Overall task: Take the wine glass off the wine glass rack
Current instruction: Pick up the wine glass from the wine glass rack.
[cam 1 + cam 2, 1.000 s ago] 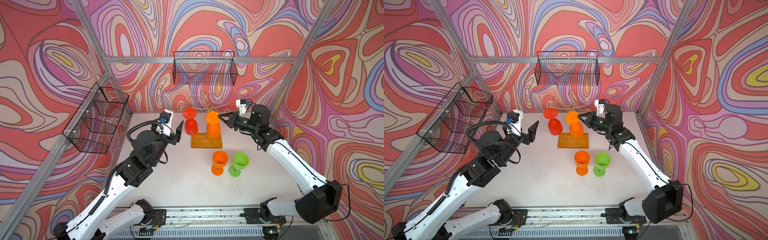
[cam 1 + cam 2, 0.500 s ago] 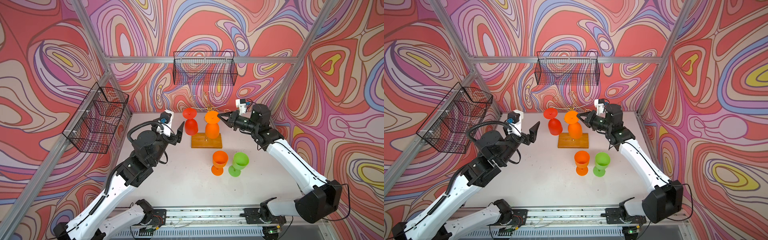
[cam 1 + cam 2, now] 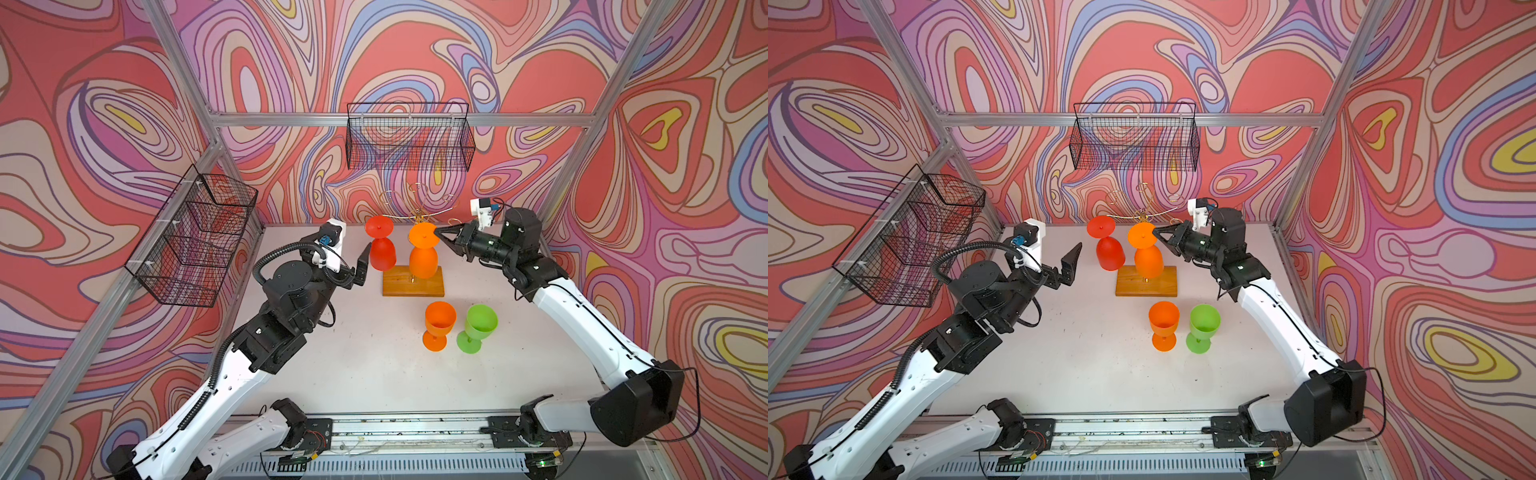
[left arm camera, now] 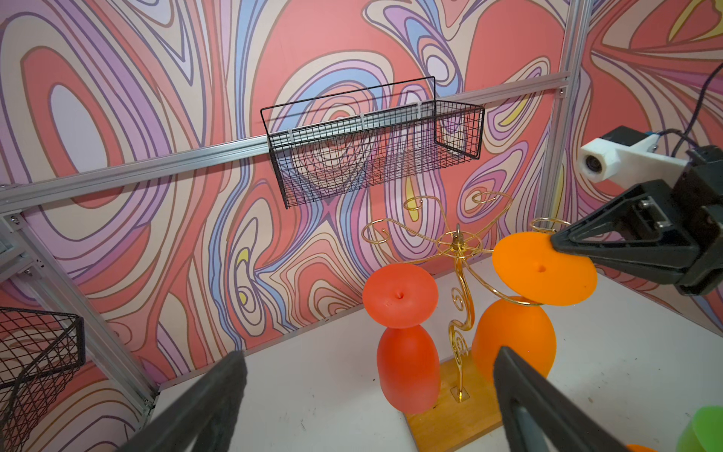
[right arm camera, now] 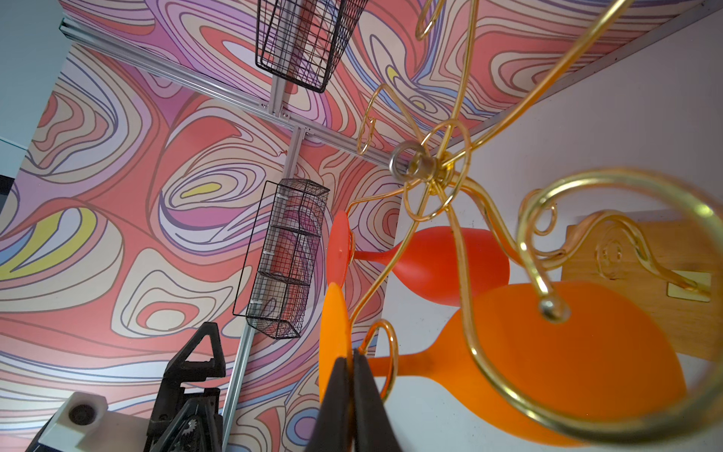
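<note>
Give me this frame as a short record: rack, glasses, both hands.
rack: gold wire on a wooden base
hung upside down: red glass, hanging orange glass
upright on table: standing orange glass, green glass
left hand: open, near red glass, not touching
right hand: shut on hanging orange glass's foot

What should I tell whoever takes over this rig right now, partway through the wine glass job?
Left gripper: open, beside the red wine glass, not touching it.
Right gripper: shut on the foot of the hanging orange wine glass.
Things: both those glasses hang upside down on the wine glass rack. A standing orange glass and a green glass are upright in front of it.
Done: foot pinched.
Left: slide that glass off its wire arm, clear of the rack.
</note>
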